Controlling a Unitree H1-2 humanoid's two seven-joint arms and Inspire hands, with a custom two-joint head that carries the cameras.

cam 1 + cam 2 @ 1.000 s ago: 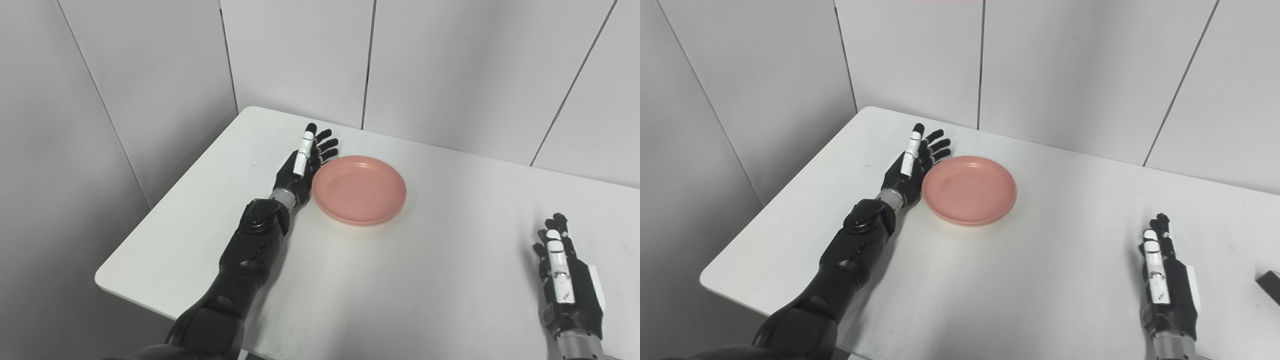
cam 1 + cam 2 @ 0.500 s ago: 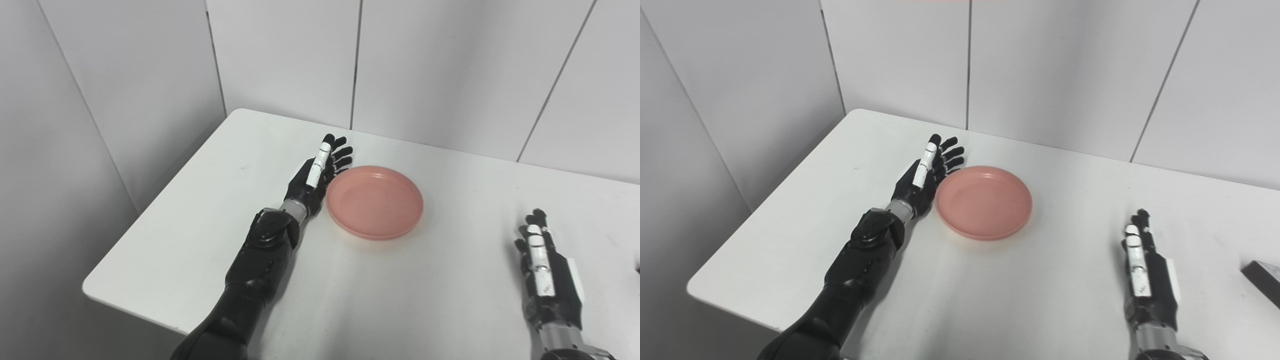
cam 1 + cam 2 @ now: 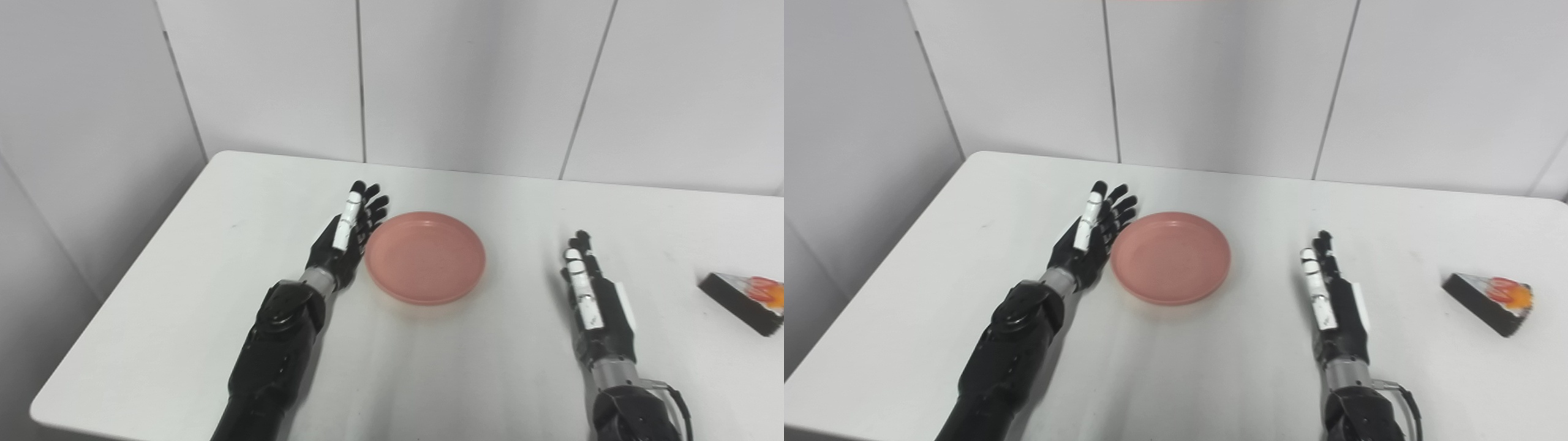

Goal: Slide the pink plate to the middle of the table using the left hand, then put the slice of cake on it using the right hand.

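Left hand (image 3: 346,239) is flat-open, fingers extended and slightly spread, standing on edge on the white tabletop (image 3: 184,288) with the palm facing the pink plate (image 3: 425,256); it holds nothing. The plate sits right against the palm side of that hand, rim touching or just short of touching the heel of the palm; can't resolve which from either eye view. Plate is upright with nothing in it. Right hand (image 3: 1332,300) is also open, fingers straight and close together, edge-on to the tabletop with the thumb side up, holding nothing. The plate lies between the two hands, hard up to the left one and with a clear gap to the right one. The slice of cake (image 3: 1488,296) is on the tabletop well out to the far side of the right hand, away from the plate: a dark wedge with a red-orange topping at its wide end, lying flat, not in contact with either hand. Both forearms come in from the bottom edge, angled inward toward each other. Grey panel walls (image 3: 465,79) stand behind the tabletop.
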